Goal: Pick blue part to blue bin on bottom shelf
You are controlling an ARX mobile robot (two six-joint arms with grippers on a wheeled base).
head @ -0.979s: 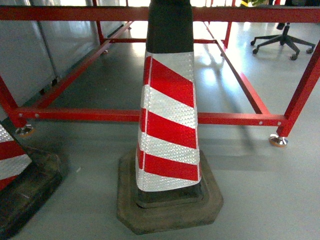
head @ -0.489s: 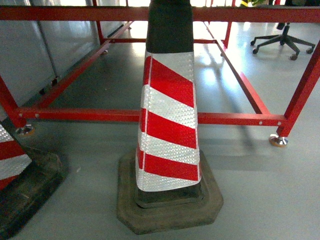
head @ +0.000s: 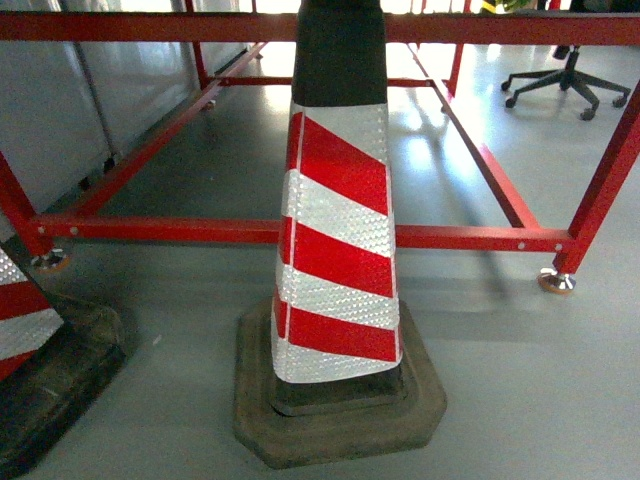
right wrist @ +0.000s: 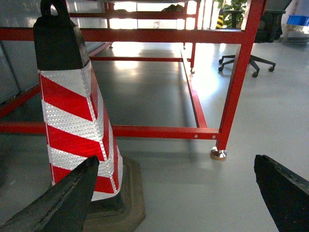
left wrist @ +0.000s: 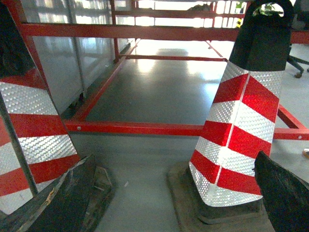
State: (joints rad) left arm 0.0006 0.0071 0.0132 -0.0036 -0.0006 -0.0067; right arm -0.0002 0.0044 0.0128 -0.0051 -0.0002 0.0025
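The blue part, the blue bin and the bottom shelf are all out of view. In the left wrist view my left gripper (left wrist: 174, 157) is open, its dark fingers (left wrist: 63, 198) spread wide over bare grey floor between two traffic cones. In the right wrist view my right gripper (right wrist: 176, 158) is open as well, with nothing between its fingers (right wrist: 285, 193); it hangs above the floor just right of a cone. Neither gripper shows in the head view.
A red-and-white striped traffic cone (head: 338, 230) on a dark rubber base stands directly ahead. A second cone (head: 25, 340) is at the lower left. Behind them runs a low red steel frame (head: 470, 238) with footed legs (head: 556, 281). An office chair (head: 570, 75) stands far right.
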